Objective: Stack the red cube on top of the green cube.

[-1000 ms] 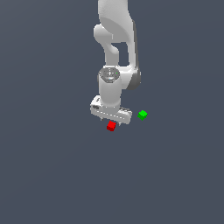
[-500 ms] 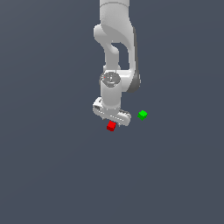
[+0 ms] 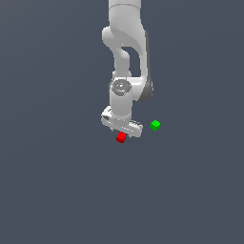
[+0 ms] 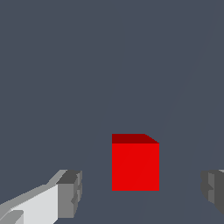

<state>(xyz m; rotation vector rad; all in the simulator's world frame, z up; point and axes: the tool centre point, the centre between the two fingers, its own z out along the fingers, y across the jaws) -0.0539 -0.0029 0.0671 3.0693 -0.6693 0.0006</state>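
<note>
The red cube (image 3: 121, 137) lies on the grey floor right under the white gripper (image 3: 122, 134). In the wrist view the red cube (image 4: 134, 162) sits between the two grey fingertips (image 4: 71, 194), which stand wide apart on either side without touching it. The gripper (image 4: 141, 192) is open. The green cube (image 3: 155, 125) lies a short way toward the exterior view's right of the gripper, slightly farther back. It is out of the wrist view.
The white arm (image 3: 126, 57) rises straight up from the gripper to the top of the exterior view. The plain grey floor (image 3: 57, 181) spreads all around.
The gripper has come down a little over the red cube. Neither cube has moved.
</note>
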